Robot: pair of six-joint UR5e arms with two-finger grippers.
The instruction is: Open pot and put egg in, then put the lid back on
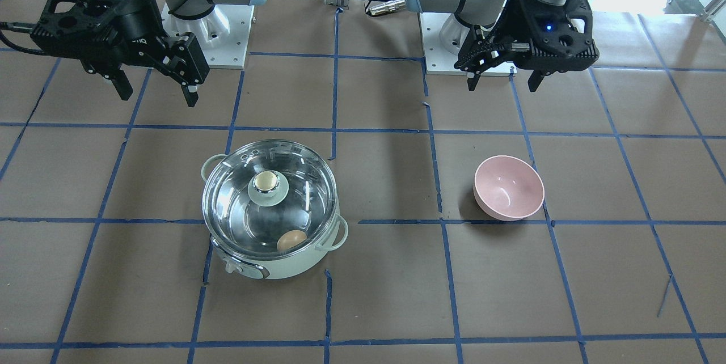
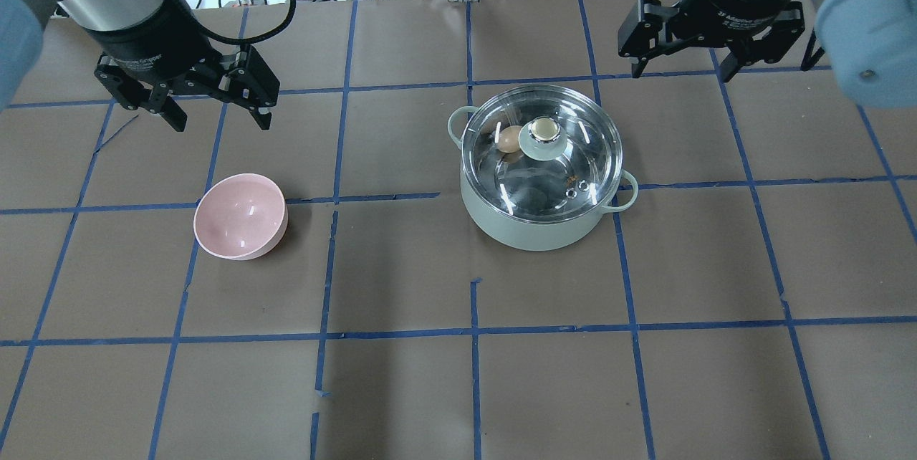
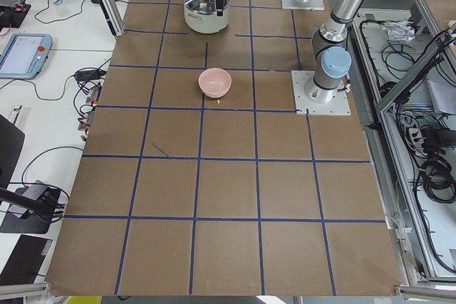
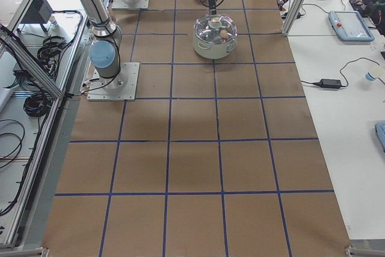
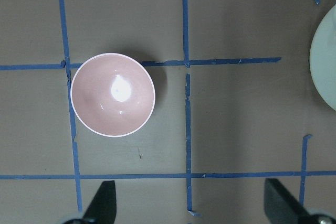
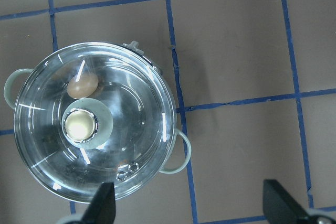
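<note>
The mint-green pot (image 1: 266, 269) stands on the table with the clear glass lid (image 1: 295, 194) seated on it. The brown egg (image 1: 291, 240) lies inside, seen through the glass near the rim. In the overhead view the pot (image 2: 530, 227), lid (image 2: 573, 159) and egg (image 2: 509, 138) sit right of centre. My right gripper (image 2: 681, 73) is open and empty, raised behind the pot. Its wrist view looks down on the lid (image 6: 131, 108) and egg (image 6: 82, 85). My left gripper (image 2: 220, 120) is open and empty, above and behind the pink bowl.
An empty pink bowl (image 2: 241, 216) stands upright on the left side, also in the left wrist view (image 5: 113, 94). Brown paper with blue tape lines covers the table (image 2: 473, 345). Both arm bases stand at the robot's edge.
</note>
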